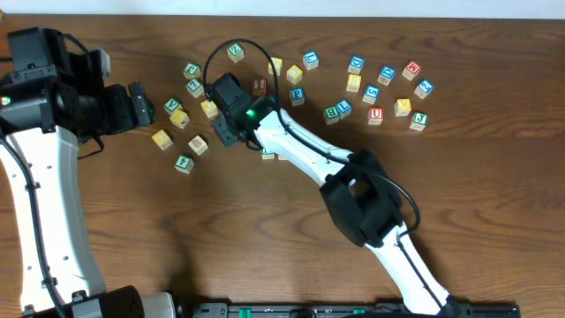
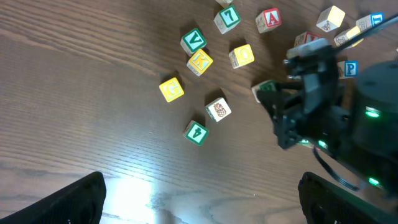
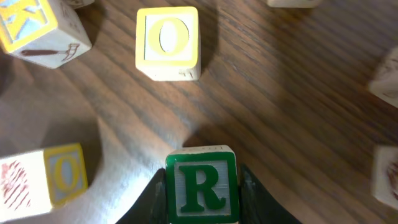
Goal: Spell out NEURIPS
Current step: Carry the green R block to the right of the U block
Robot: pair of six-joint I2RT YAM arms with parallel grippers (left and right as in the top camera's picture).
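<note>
Left end effector point(image 1: 137, 104) at the 9 o'clock side of the tabletop point(image 1: 494, 194), fingers spread wide, nothing between them. Close at its 3 o'clock are the green V cube point(image 1: 172, 105) and the yellow K cube point(image 2: 199, 61). A yellow cube point(image 1: 161, 139) and the green 4 cube point(image 1: 183, 163) lie toward its 5 o'clock. Next, the right end effector point(image 3: 202, 200) is in among the scattered cubes, clamped on the green-framed R cube point(image 3: 200, 180). One finger is on each side and the letter reads upright in the wrist view. Cannot tell if the R cube touches the wood or is lifted. The yellow O cube point(image 3: 168, 42) is at 12 o'clock of the R cube, apart from it. Further right, the blue P cube point(image 1: 297, 95) is at 2 o'clock of the right end effector. The red U cube point(image 1: 376, 114) is at its 3 o'clock, well apart, in a loose group. Most other letters there are too small to read.
</note>
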